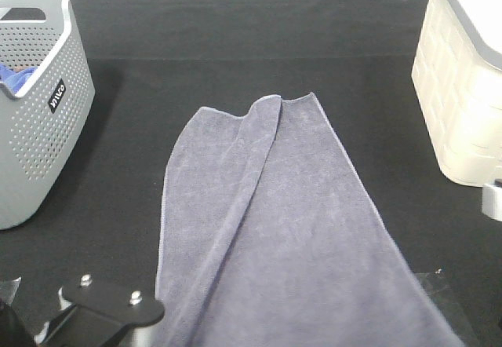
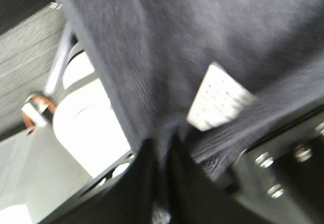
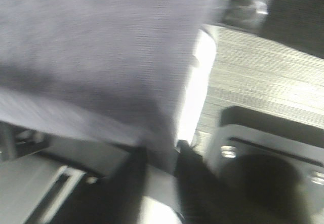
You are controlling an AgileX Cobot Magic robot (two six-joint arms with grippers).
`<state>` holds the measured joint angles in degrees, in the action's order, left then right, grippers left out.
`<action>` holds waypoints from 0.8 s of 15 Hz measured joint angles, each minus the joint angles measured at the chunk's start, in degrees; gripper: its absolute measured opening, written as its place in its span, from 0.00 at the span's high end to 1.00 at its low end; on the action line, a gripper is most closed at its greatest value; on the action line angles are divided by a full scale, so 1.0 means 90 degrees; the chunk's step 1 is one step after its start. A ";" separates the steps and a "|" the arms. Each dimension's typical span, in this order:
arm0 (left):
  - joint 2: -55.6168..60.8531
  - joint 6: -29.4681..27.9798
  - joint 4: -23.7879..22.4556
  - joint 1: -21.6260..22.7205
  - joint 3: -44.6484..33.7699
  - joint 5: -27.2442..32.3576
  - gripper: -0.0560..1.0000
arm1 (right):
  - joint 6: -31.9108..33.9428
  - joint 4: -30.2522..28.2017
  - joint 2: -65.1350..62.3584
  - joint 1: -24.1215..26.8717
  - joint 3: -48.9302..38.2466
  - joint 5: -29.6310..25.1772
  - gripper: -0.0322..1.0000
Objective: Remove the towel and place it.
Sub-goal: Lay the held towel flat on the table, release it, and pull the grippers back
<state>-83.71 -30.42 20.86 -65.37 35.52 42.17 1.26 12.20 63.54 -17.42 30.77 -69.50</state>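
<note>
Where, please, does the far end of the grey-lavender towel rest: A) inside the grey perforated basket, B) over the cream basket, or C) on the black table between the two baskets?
C: the far end of the towel lies on the black table, apart from the grey basket and the cream basket.

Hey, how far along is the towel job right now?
Done: the towel is out of the grey basket, its far end lying on the black table. In hand: the left gripper and right gripper each pinch its near edge. Still to do: lower that edge and let go.
</note>
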 joint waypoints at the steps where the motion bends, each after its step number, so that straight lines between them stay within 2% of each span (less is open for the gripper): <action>1: 0.0000 0.0000 -0.0013 0.0000 -0.0006 0.0115 0.76 | 0.0076 -0.0076 0.0000 0.0006 0.0000 0.0000 0.56; 2: 0.0000 0.0000 -0.0013 0.0000 -0.0006 0.0127 0.62 | 0.0108 -0.0102 0.0000 0.0006 0.0000 0.0000 0.44; 3: 0.0000 0.0000 -0.0032 0.0000 -0.0006 0.0121 0.49 | 0.0121 -0.0127 0.0000 0.0006 0.0000 0.0000 0.38; 4: 0.0000 0.0000 -0.0051 0.0000 0.0013 0.0095 0.39 | 0.0166 -0.0153 0.0000 0.0006 0.0000 0.0000 0.35; 5: 0.0000 0.0000 -0.0064 0.0000 0.0051 0.0076 0.35 | 0.0178 -0.0166 -0.0013 0.0006 0.0000 0.0000 0.33; 8: 0.0000 0.0013 -0.0261 0.0000 0.0178 0.0076 0.32 | 0.0210 -0.0178 -0.0038 0.0006 0.0025 0.0000 0.33; 10: -0.0006 -0.0076 -0.0955 0.0000 0.0535 0.0166 0.32 | 0.0210 -0.0197 -0.0051 0.0006 0.0535 -0.0025 0.33; 12: -0.0006 -0.0452 -0.1744 0.0000 0.0866 0.0420 0.32 | 0.0210 -0.0229 -0.0051 0.0006 0.0987 -0.0025 0.34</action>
<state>-83.77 -34.49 5.16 -65.37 43.32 45.95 3.15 10.14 63.08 -17.36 39.65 -69.73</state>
